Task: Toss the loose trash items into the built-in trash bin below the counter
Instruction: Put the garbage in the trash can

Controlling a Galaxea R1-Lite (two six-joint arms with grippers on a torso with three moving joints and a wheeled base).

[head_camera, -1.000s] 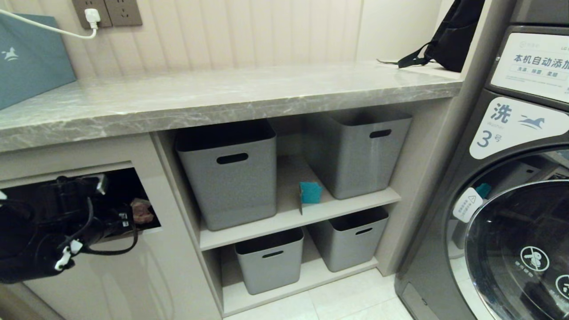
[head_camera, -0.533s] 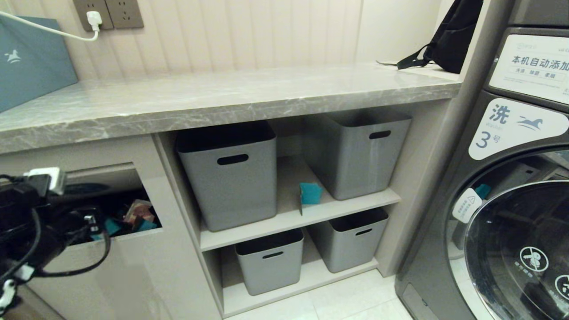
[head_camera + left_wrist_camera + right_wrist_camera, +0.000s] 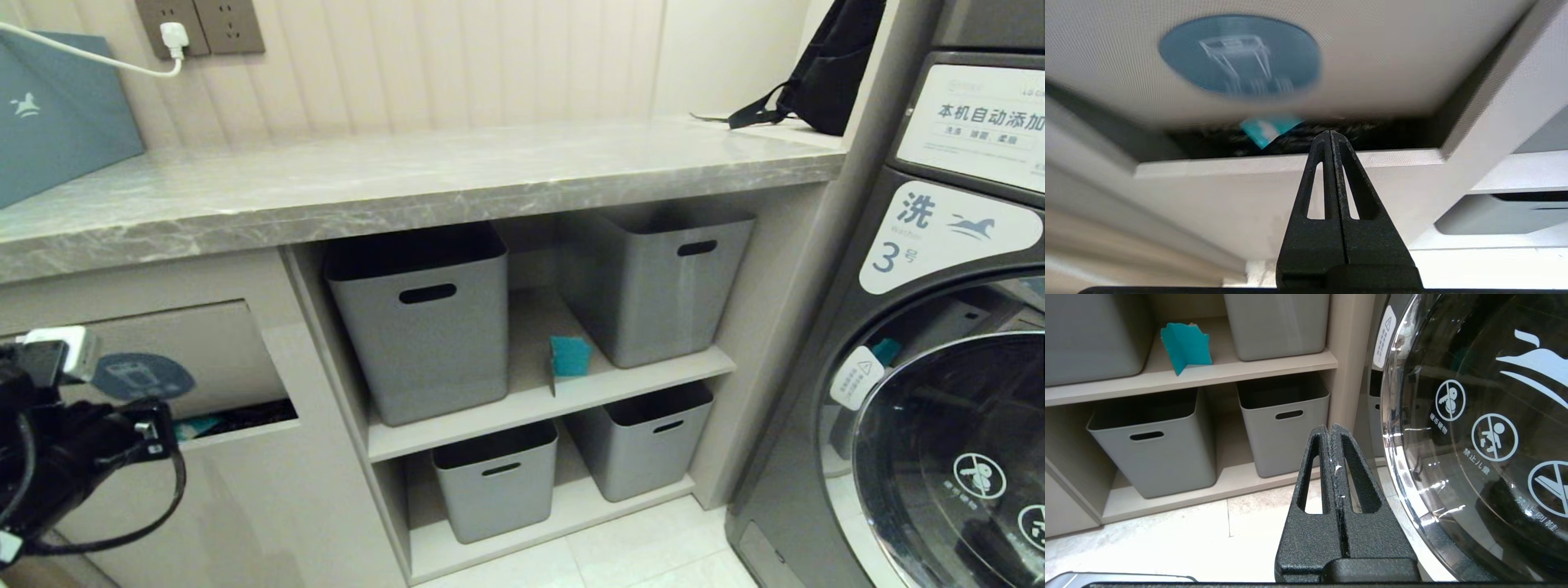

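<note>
Hovering just outside the built-in trash bin, the left tool has its fingers pressed together, empty; a teal wrapper lies in the gap beneath the flap, under the bench.

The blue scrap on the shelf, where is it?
In the head view the blue scrap stands on the upper shelf, in the gap between the two big grey boxes.

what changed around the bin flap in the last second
The left pincer, shut and empty, has pulled back out of the bin opening toward the left edge of the head view. The flap has swung down nearly closed, so its blue sticker shows; only a slit remains, with a teal wrapper visible in it. The grey boxes, counter and washer are unchanged.
</note>
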